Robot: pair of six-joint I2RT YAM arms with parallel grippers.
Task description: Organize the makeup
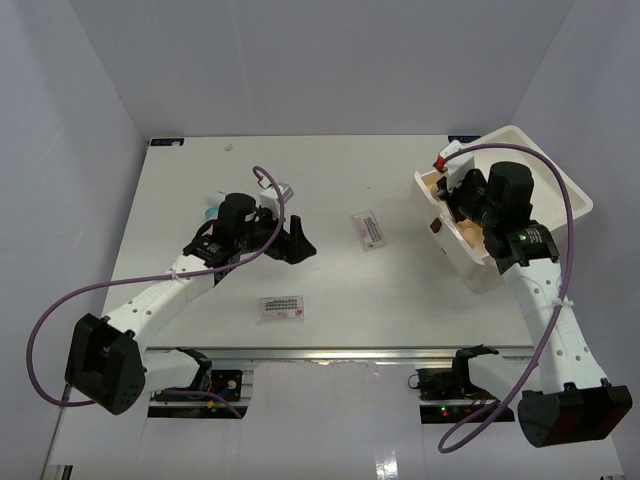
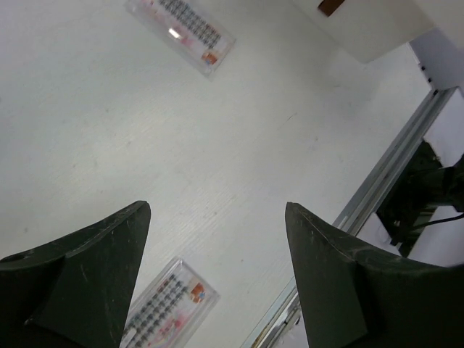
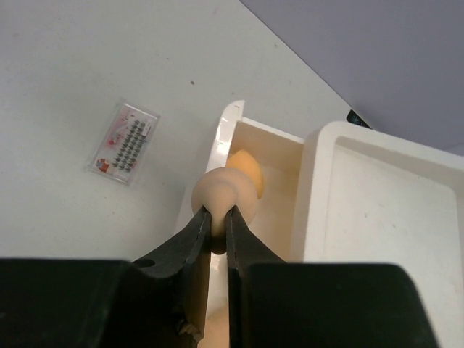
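Seen from above, the left tool (image 1: 297, 240) hovers left of centre over the bench (image 1: 400, 290), carrying nothing. Two clear packets lie flat on the bench: the upper packet (image 1: 369, 230) in mid-frame and the lower packet (image 1: 281, 308) near the bench's bottom edge. At upper right, the right arm reaches into the narrow tray (image 1: 475, 265) beside the bin (image 1: 545, 180); its tool is hidden here.

In the left wrist view the fingers are spread wide with bare bench between them. The upper packet (image 2: 181, 29) sits at the top of the frame. The lower packet (image 2: 163, 308) is at bottom left, just beside one finger. Both look thin, light, stiff and slick. Lying flat they offer little to grab, so a pinch across the long edges seems best.

In the right wrist view the right tool (image 3: 219, 225) is pinching a tan sponge (image 3: 225, 190) above the tray's rim (image 3: 221, 130). The sponge bulges over the fingertips, so it is probably soft, light and grippy, and a gentle squeeze should be enough. A second sponge (image 3: 248, 170), more orange, lies in the tray behind it.
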